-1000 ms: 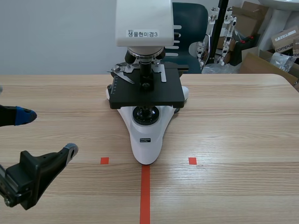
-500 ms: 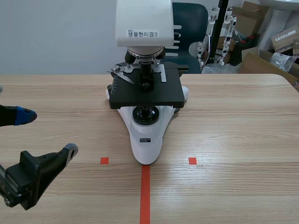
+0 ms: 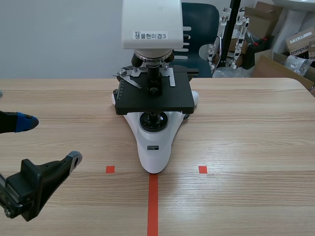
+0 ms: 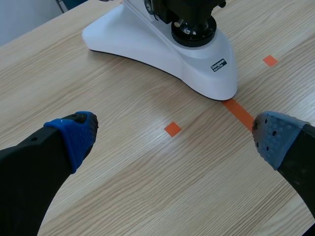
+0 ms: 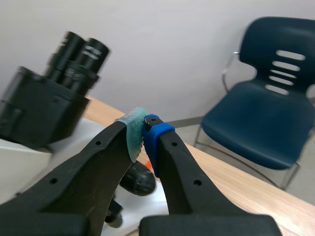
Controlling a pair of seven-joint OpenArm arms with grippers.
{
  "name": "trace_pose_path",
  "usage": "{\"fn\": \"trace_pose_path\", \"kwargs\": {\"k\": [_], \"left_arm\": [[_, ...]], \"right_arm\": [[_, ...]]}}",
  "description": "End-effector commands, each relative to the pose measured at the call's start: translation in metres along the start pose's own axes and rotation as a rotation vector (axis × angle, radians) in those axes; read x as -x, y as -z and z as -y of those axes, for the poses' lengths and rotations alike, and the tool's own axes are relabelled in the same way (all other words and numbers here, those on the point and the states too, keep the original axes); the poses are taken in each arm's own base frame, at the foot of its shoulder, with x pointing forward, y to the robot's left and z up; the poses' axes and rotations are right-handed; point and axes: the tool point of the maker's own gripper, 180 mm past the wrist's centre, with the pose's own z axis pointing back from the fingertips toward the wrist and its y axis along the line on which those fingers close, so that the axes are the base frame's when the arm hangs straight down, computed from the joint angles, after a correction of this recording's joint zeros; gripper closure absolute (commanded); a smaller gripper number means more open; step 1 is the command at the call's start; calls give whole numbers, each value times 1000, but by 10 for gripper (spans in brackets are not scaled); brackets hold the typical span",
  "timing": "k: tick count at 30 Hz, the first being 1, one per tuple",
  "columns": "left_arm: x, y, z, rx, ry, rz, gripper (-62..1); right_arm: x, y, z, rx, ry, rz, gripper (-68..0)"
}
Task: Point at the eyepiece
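- Closest in, lower left of the scene view: the left gripper [image 3: 49, 141] sits low over the table [image 3: 246, 142]. Its fingers are spread wide with nothing between them.
- From its own camera, the microscope base [image 4: 162, 44] is ahead of those spread fingers and well apart from them.
- Centre of the scene view: the microscope [image 3: 155, 113] stands upright at the head of the red tape line. Its head runs off the top edge, so no eyepiece shows there.
- The right gripper [image 5: 144, 132] isn't in the scene view at all. Its wrist camera shows the pads pressed together on nothing, up beside the microscope head.
- The eyepiece [image 5: 81, 51], twin black tubes, is near the tips and off to one side, not touching.
- Farthest back: a blue chair [image 5: 275, 98] by the wall.
- Nothing has budged in the scene view over the last second. My guess is the point is nearly set, though the tips look aimed slightly past the tubes.
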Motion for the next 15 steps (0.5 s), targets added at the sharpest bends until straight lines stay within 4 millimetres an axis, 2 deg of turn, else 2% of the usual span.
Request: {"fn": "trace_pose_path", "kwargs": {"k": [1, 8, 11, 15], "left_arm": [[-5, 1, 4, 9, -9, 21, -623], [-5, 1, 4, 9, -9, 21, -623], [-5, 1, 4, 9, -9, 21, -623], [-5, 1, 4, 9, -9, 21, -623]], "right_arm": [[-33, 1, -19, -62, -42, 68, -33], [-22, 15, -45, -161, 13, 32, -33], [-15, 18, -50, -176, 17, 17, -33], [-16, 18, -51, -183, 14, 24, -33]]}}
